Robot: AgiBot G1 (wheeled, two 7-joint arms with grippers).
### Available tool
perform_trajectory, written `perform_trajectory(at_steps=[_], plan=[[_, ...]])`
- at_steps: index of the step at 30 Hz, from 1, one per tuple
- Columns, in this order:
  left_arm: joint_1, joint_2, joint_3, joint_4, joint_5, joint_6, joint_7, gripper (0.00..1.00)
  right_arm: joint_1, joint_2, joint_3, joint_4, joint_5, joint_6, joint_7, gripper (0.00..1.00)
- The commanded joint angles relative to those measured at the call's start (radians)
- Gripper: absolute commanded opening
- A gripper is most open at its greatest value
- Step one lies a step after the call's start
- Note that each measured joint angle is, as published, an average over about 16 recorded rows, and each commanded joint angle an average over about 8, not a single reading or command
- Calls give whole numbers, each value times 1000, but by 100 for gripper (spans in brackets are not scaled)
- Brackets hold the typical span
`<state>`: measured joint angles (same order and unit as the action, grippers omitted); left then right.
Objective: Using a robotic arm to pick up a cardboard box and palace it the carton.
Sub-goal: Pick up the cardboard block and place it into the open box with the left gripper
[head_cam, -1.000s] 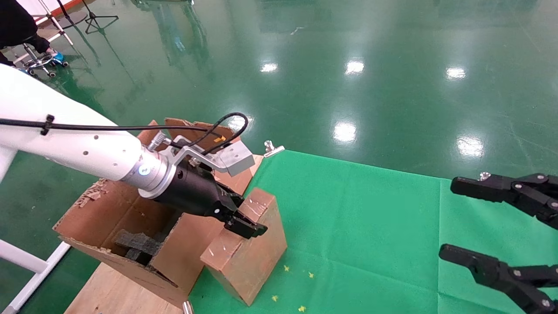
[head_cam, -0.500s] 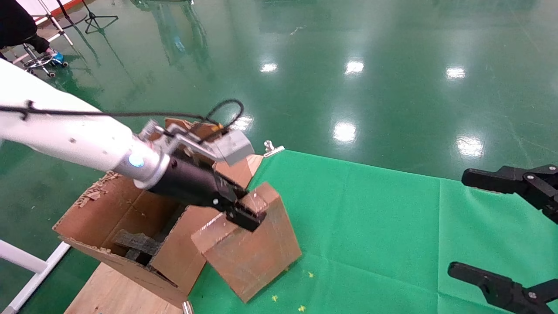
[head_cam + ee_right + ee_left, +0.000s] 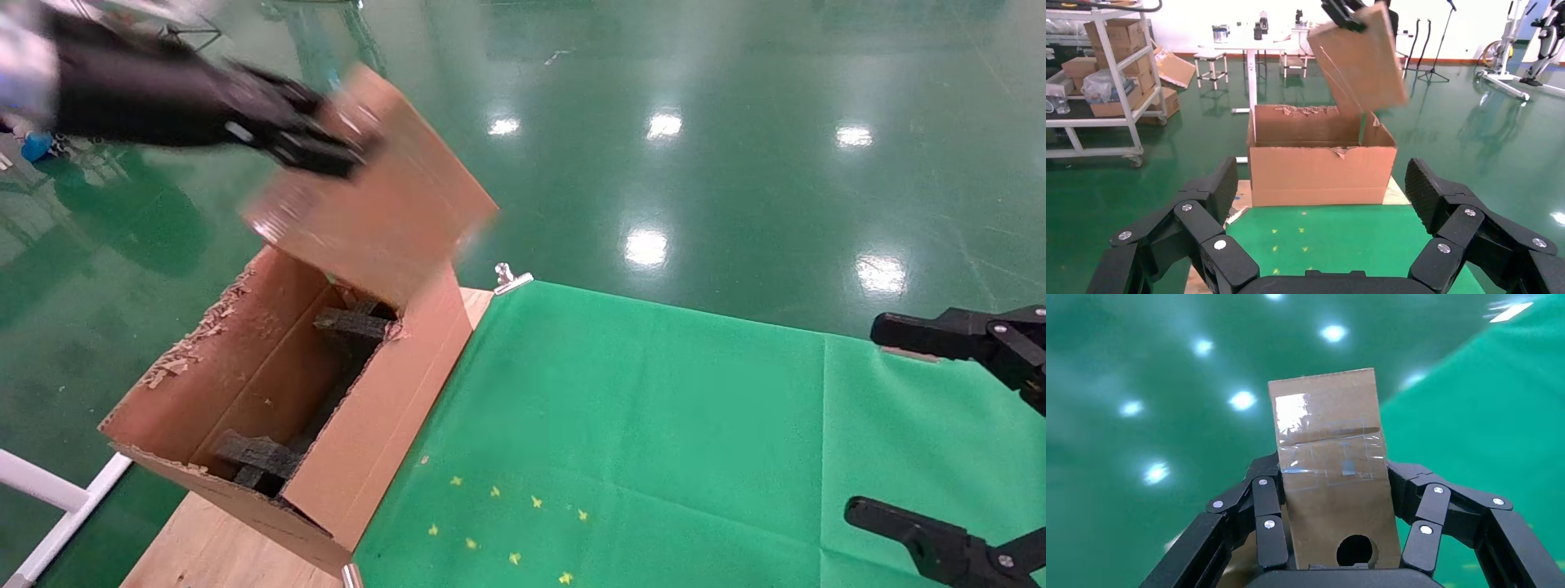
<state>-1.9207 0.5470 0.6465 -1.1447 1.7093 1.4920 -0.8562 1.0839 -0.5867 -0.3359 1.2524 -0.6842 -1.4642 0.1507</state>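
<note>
So the left gripper (image 3: 315, 151) has its black linkage fingers (image 3: 1269, 511) clamped on both sides of the cardboard box (image 3: 372, 192), holding it up in the air, tilted, right above the far end of the carton (image 3: 359, 457). The box is clear of the carton as far as I can tell, its low corner hanging just over the opening. From the left wrist view the box is a flat-sided reddish-brown rectangle with a shiny patch of clear tape across the face and a round dark hole near the gripper's palm. The arm itself is a blur up in the top left corner of the head view.

The carton is a big tan corrugated thing with ragged, torn edges on its upright flaps, and chunky black foam pieces (image 3: 257, 457) sitting inside at both ends. It's parked on a plywood board (image 3: 212, 547) just beside the green cloth (image 3: 654, 425), which has a few little yellow specks (image 3: 515, 523) on it and a silver clip (image 3: 511, 279) at its far corner.

The right gripper (image 3: 960, 437) hangs off at the right edge over the cloth, all black, fingers spread wide with nothing in them. Glossy green floor (image 3: 735, 163) all around
</note>
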Motion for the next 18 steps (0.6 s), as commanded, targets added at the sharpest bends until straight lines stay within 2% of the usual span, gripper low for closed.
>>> perform_trajectory(at_steps=[1,8,18], plan=[[-51,-28,-11,26,36,2,45,0,0,0,0,0,0,0,0,100],[-91,-85,23,247,163,3,183,0,0,0,0,0,0,0,0,100],[-23,-69,42,540,184,-90,285,0,0,0,0,0,0,0,0,100]])
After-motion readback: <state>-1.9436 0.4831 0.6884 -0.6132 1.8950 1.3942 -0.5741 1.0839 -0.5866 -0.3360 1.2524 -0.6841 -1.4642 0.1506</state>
